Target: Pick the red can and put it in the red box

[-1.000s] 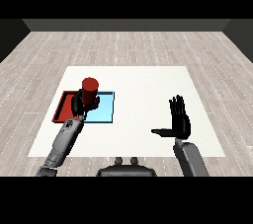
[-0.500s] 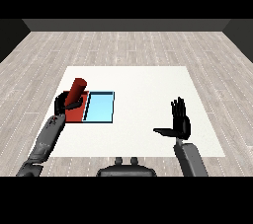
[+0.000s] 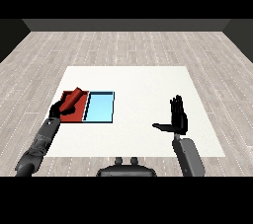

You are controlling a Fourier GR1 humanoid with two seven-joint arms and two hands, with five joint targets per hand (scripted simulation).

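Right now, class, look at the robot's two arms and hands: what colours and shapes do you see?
Each arm ends in a rounded grey forearm, like a padded tube. The left hand and right hand are both black, each with slim fingers and a thumb. No cables or sleeves show.

The left hand point(image 3: 60, 107) has tipped the red can point(image 3: 73, 97) over the red tray point(image 3: 74, 115).

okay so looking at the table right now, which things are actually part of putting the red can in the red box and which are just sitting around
Part of the job:
- red can, tilted, held over the red tray
- red tray
- left robot hand, curled round the can

Just there:
- light blue tray, beside the red one
- right robot hand, open, holding nothing
- white table
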